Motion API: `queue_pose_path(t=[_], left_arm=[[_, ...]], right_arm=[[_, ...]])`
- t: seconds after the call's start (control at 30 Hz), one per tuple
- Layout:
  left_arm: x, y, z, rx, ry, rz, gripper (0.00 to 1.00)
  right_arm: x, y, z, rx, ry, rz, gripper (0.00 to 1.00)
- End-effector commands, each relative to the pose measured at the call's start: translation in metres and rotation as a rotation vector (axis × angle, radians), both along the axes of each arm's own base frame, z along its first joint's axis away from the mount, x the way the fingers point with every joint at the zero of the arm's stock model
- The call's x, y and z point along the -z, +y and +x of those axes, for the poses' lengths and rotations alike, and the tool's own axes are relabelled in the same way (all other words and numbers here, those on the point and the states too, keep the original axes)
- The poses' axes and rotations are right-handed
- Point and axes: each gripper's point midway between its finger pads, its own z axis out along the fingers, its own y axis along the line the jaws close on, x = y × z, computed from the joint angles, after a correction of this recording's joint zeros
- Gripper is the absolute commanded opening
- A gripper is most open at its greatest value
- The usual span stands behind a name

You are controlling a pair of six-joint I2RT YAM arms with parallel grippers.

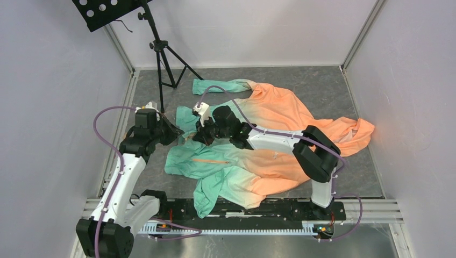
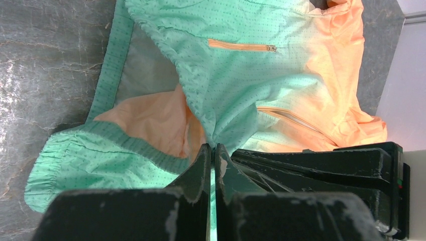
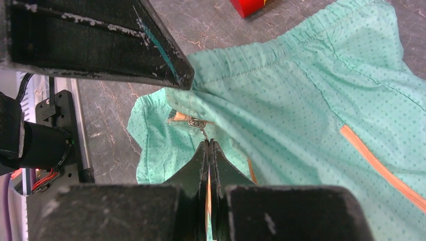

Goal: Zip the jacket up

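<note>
The jacket (image 1: 269, 134) lies spread on the grey table, mint green at the left and fading to peach at the right. My left gripper (image 2: 213, 148) is shut on a pinch of green fabric near the hem, beside the peach lining (image 2: 150, 120). My right gripper (image 3: 208, 143) is shut on the small metal zipper pull (image 3: 196, 123), at the bottom of the orange front zipper. In the top view both grippers meet at the jacket's left edge, left gripper (image 1: 176, 133) and right gripper (image 1: 200, 135) close together. An orange pocket zip (image 2: 241, 46) lies flat on the green panel.
A black music stand tripod (image 1: 161, 54) rises at the back left. A red object (image 3: 248, 6) sits on the table beyond the hem. Enclosure walls stand on three sides, and an aluminium rail (image 1: 242, 215) runs along the near edge.
</note>
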Motion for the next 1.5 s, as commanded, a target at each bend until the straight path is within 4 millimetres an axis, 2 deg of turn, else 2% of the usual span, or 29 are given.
queue_pose_path(t=[0.0, 0.07, 0.27, 0.53, 0.6, 0.77, 1.03, 1.47], left_arm=[[-0.009, -0.005, 0.004, 0.048, -0.049, -0.007, 0.02], [-0.005, -0.009, 0.005, 0.052, -0.04, -0.03, 0.02], [0.002, -0.014, 0.008, 0.079, -0.029, -0.052, 0.14], [-0.009, -0.015, 0.007, 0.111, -0.11, -0.033, 0.47], [-0.009, -0.014, 0.005, 0.121, -0.119, -0.023, 0.51], [0.0, -0.014, 0.003, 0.133, -0.11, -0.011, 0.51], [0.008, -0.018, 0.011, 0.151, -0.083, -0.02, 0.48], [0.017, -0.016, 0.016, 0.154, -0.063, 0.001, 0.27]], right_arm=[[-0.011, 0.011, 0.008, -0.045, -0.039, 0.005, 0.0], [-0.01, 0.011, 0.008, -0.041, -0.035, 0.005, 0.0], [-0.007, 0.01, 0.006, -0.038, -0.026, 0.01, 0.0], [-0.012, 0.012, 0.006, -0.041, -0.02, 0.027, 0.0], [-0.012, 0.013, 0.006, -0.041, -0.018, 0.028, 0.01], [-0.016, 0.014, 0.006, -0.044, -0.015, 0.039, 0.0], [-0.018, 0.013, 0.007, -0.043, -0.019, 0.042, 0.0], [-0.023, 0.013, 0.008, -0.04, -0.019, 0.058, 0.0]])
